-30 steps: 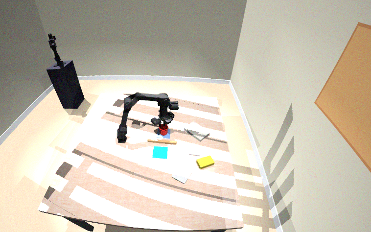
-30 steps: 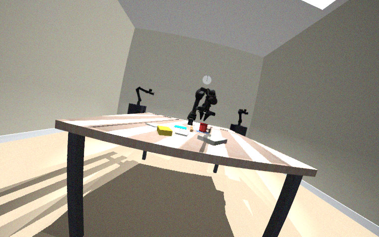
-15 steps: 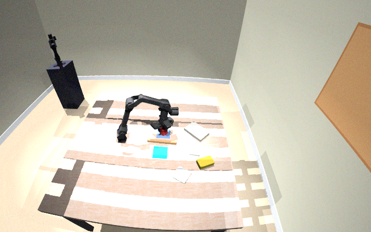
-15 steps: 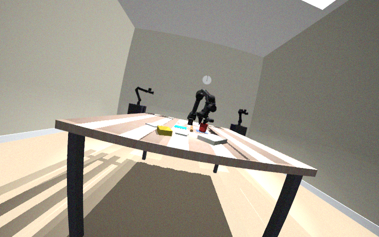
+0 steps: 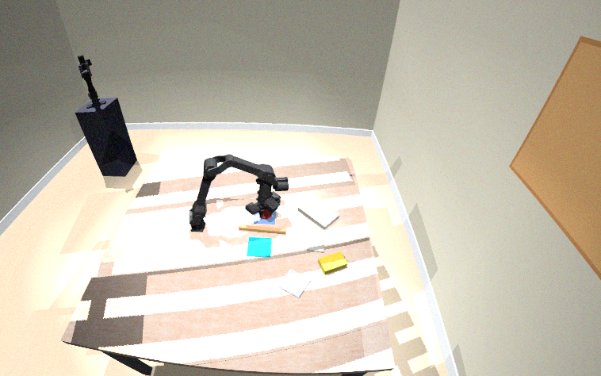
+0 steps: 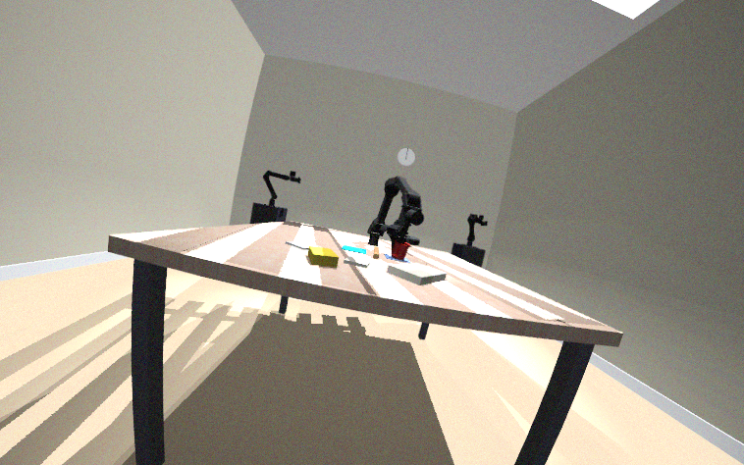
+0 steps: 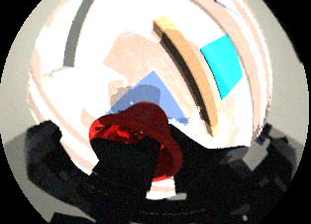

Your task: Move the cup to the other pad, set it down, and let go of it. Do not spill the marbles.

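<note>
With its fingers drawn nearly together, my end effector (image 5: 266, 207) (image 6: 400, 236) (image 7: 165, 126) grips the wall of the red cup (image 5: 266, 214) (image 6: 400, 250) (image 7: 154, 116), one finger across its mouth. The cup leans at the blue pad (image 5: 271, 220) (image 6: 389, 257) (image 7: 154, 86); whether its base touches, I cannot tell. On the surface (image 5: 200, 322) (image 6: 247, 254) (image 7: 134, 55), a wooden bar (image 5: 262, 229) (image 6: 375, 252) (image 7: 190, 74) lies between that pad and the cyan pad (image 5: 258, 247) (image 6: 354, 249) (image 7: 223, 66). My fingers hide much of the cup's inside, so I can't make out the marbles clearly
</note>
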`<state>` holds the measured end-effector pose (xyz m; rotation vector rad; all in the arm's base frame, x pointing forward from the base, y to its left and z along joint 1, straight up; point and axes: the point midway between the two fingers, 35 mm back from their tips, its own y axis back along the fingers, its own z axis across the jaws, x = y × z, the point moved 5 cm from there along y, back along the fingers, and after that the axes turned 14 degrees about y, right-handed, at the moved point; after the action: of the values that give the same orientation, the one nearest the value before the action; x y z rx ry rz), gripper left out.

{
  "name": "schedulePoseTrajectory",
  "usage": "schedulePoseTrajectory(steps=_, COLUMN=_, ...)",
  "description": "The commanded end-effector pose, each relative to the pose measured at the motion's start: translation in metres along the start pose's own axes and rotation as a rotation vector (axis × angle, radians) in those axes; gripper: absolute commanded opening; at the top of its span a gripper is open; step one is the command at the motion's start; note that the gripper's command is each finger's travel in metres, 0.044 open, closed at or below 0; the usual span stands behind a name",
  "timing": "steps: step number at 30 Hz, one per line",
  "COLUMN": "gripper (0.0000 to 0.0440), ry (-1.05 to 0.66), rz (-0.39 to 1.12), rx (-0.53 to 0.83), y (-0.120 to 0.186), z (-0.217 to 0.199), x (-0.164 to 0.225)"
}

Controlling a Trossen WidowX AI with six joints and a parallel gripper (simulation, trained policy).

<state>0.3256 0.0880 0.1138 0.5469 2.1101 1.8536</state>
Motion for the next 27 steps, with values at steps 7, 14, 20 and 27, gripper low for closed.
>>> schedulePoseTrajectory(steps=7, gripper=0.0, ry=-0.007, rz=-0.001, rx=0.01, y=0.002, z=-0.007, x=0.002)
schedulePoseTrajectory(steps=14, gripper=0.0, ry=-0.038, rz=-0.01, rx=-0.007, y=0.017, z=-0.012, x=0.003)
schedulePoseTrajectory(steps=20, gripper=0.0001, ry=-0.082, rz=-0.022, rx=-0.029, y=0.035, z=-0.02, x=0.004)
schedulePoseTrajectory(steps=27, gripper=0.0, ry=-0.14, rz=-0.043, rx=-0.061, y=0.057, z=-0.031, x=0.0)
